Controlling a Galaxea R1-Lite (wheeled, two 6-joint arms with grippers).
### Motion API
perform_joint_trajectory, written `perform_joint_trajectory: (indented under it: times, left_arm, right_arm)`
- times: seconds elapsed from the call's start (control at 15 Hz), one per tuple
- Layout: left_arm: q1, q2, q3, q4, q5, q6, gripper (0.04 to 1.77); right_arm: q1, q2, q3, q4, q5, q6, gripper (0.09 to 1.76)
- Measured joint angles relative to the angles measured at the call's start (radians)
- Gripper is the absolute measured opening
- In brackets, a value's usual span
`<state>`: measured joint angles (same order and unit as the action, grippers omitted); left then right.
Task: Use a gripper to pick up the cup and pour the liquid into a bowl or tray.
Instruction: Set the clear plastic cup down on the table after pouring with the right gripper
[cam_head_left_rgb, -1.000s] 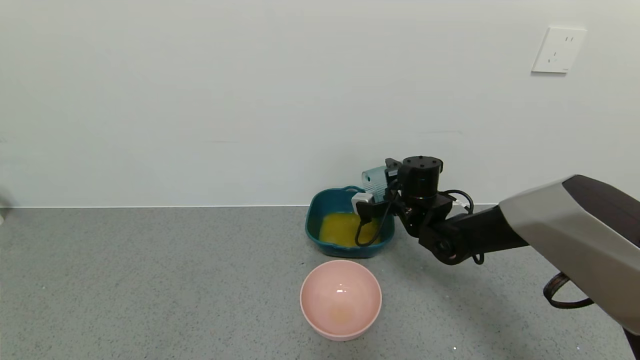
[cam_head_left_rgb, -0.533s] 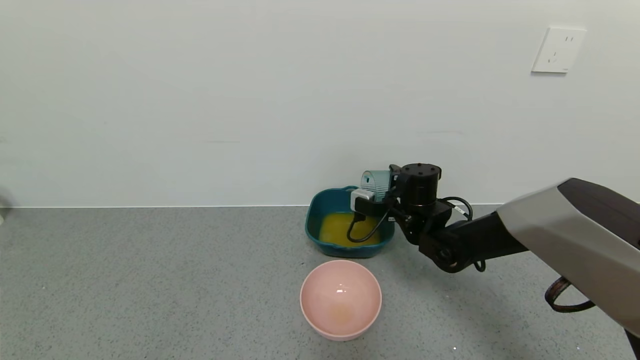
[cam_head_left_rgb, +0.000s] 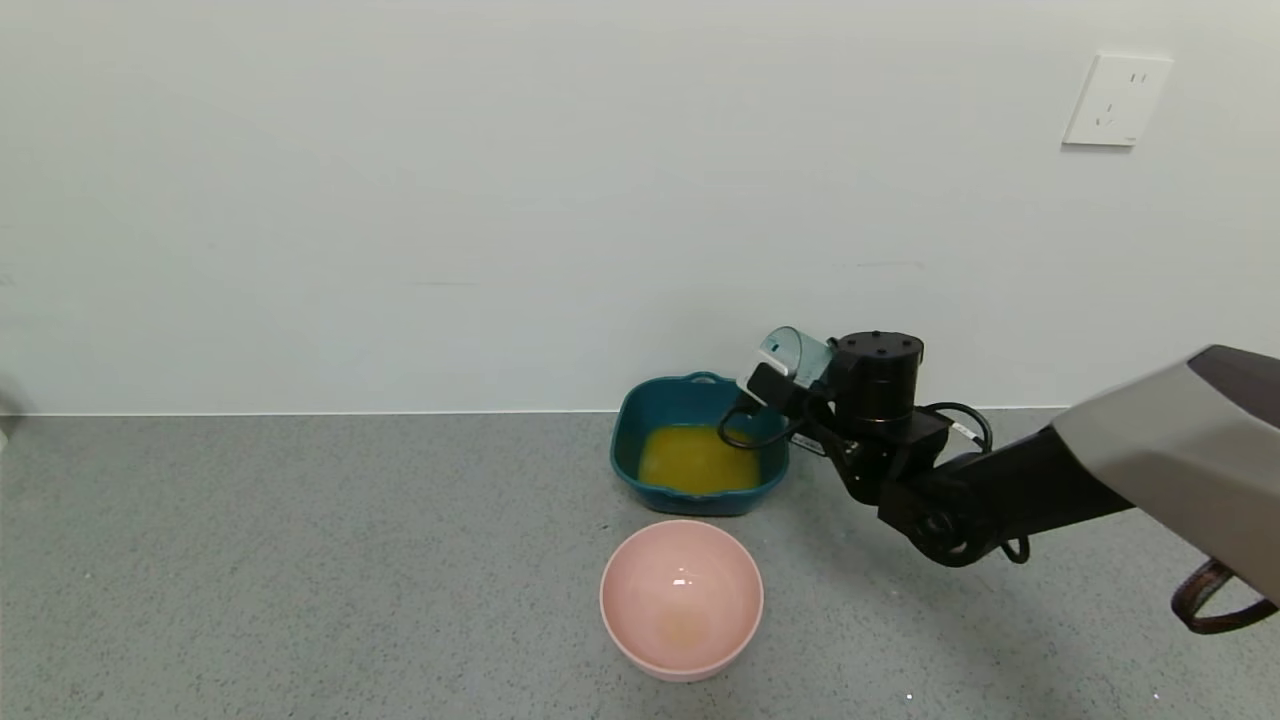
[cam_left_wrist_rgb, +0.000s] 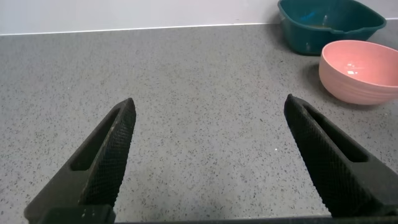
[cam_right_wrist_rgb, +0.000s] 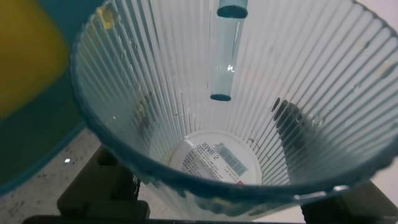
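Our right hand is clamped on the cup, holding it in the air above the back right corner of the dish, close to the wall. We see the cup tilted, its mouth turned up and to the left. From the right wrist we look straight into the cup: its ribbed walls are clear, a label shows through the base, and no pool of liquid lies inside. The liquid lies orange-yellow in the dish, covering its floor. A black cable loops down from the hand over the dish's right side. In front of the dish, apart from it, the pink bowl stands on the bench with only a faint yellowish stain at its bottom. Our left hand hovers wide open above bare bench, well off to the left of both dishes. A socket sits on the wall at upper right.
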<state>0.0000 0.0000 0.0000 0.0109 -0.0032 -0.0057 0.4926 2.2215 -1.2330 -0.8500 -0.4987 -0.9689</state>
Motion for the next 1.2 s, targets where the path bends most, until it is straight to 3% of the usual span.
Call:
perform_joint_trajectory:
  times: [0.47,0.8,1.07,1.2]
  left_arm:
    - [0.0,0.0,0.0,0.0,0.0,0.0,1.72]
    - [0.0,0.0,0.0,0.0,0.0,0.0,1.72]
    - [0.0,0.0,0.0,0.0,0.0,0.0,1.72]
    - [0.0,0.0,0.0,0.0,0.0,0.0,1.72]
  right_arm:
    - [-0.037,-0.161,0.219,-0.003,-0.005,0.458,1.37]
    - [-0.041,-0.237,0.286,-0.002,-0.004,0.755,1.37]
    - [-0.047,-0.256,0.358,-0.011,-0.008,0.938,1.37]
    - [-0.044,-0.258,0.399,-0.094,-0.006,0.995,1.37]
